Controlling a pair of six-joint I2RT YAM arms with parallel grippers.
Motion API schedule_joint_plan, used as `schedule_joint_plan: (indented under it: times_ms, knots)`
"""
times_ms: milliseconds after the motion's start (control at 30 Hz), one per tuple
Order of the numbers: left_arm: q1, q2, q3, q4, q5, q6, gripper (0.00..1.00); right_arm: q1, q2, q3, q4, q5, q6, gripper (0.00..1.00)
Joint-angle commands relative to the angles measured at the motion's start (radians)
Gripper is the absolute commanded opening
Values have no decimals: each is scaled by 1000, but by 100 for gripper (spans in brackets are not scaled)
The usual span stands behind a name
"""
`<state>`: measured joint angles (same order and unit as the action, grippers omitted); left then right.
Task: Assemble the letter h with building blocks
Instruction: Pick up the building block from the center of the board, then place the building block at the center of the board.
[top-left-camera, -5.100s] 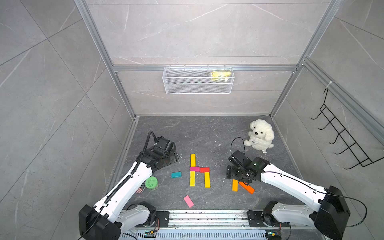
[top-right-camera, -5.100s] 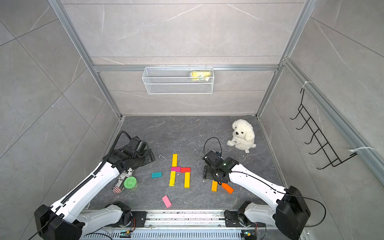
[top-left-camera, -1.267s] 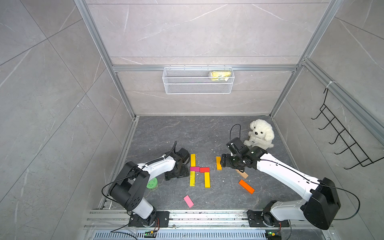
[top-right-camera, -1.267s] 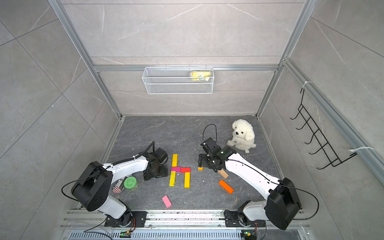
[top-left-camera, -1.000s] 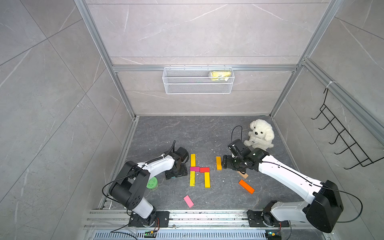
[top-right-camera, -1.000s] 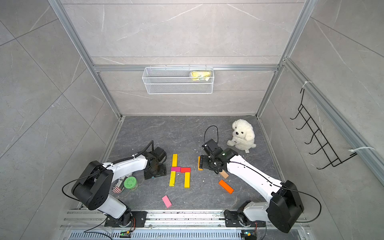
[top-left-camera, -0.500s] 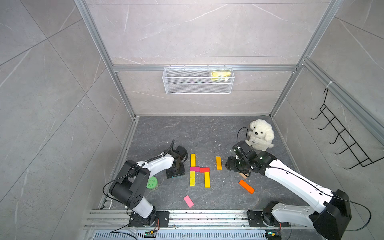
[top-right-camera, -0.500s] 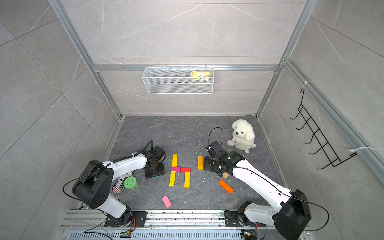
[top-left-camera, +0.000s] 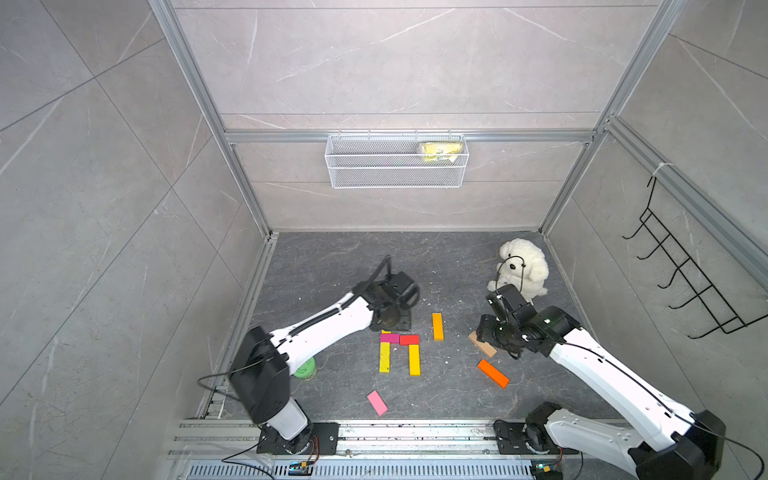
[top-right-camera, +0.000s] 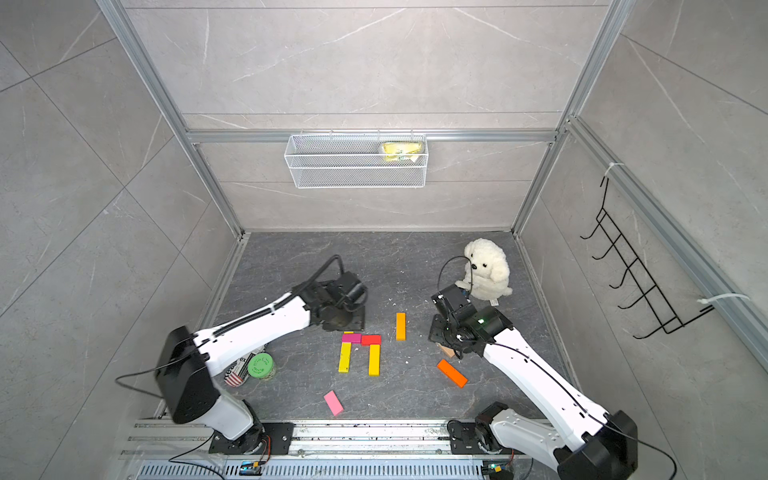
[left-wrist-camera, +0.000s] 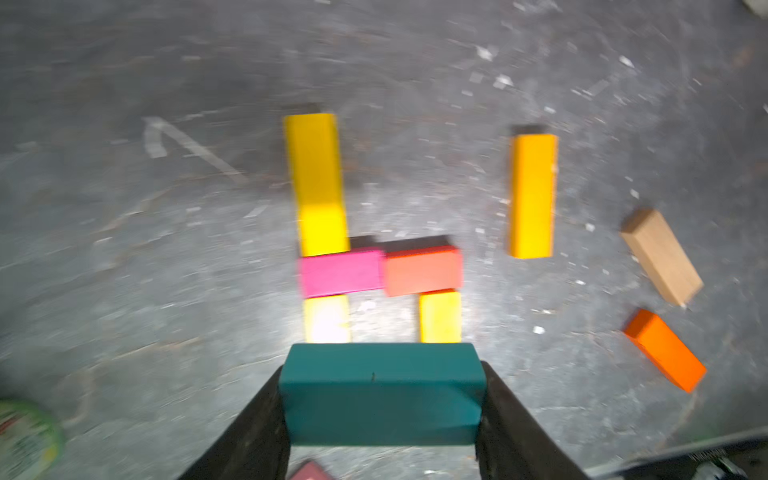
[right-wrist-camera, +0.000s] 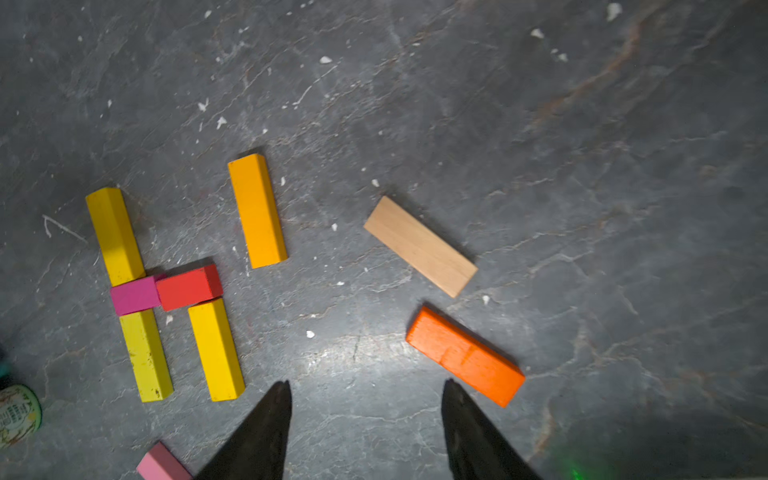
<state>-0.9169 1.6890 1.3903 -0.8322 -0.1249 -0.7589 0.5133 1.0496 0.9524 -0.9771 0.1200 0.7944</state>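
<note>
My left gripper (left-wrist-camera: 381, 397) is shut on a short teal block (left-wrist-camera: 380, 390) and hovers over the h's stem (top-left-camera: 392, 318). The h lies flat in mid-floor. Its top yellow bar (left-wrist-camera: 318, 183) shows whole only in the wrist views. Below it come a magenta block (top-left-camera: 389, 338), a red block (top-left-camera: 409, 340), a yellow bar (top-left-camera: 385, 357) and another yellow bar (top-left-camera: 414, 360). An amber bar (top-left-camera: 437, 326) lies apart to the right. My right gripper (right-wrist-camera: 365, 390) is open and empty above the tan bar (top-left-camera: 482, 344). The orange bar (top-left-camera: 493, 373) and the pink block (top-left-camera: 377, 402) lie loose.
A green-lidded can (top-left-camera: 305, 369) sits by my left arm's base. A white plush dog (top-left-camera: 521, 266) sits at the back right, close behind my right arm. A wire basket (top-left-camera: 397, 160) hangs on the back wall, and a black hook rack (top-left-camera: 681, 274) on the right wall.
My left gripper closed on the teal block, lifted it and carried it right, over the h's stem. My right gripper let go of the amber bar, narrowed and drew back right over the tan bar.
</note>
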Motion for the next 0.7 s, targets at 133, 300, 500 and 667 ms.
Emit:
schedule_joint_plan:
  times_ms: [133, 300, 500, 667]
  knots:
    - [-138, 313, 216, -21, 136, -10, 46, -59, -127, -82, -122, 6, 12, 61]
    - [-166, 428, 278, 8, 224, -17, 46, -67, -156, -117, -124, -11, 17, 61]
    - [-193, 494, 333, -4, 243, -9, 63, -71, -133, -109, -103, -52, 2, 62]
    - [-198, 439, 326, -9, 205, 2, 84, -71, -134, -141, -65, -107, -20, 69]
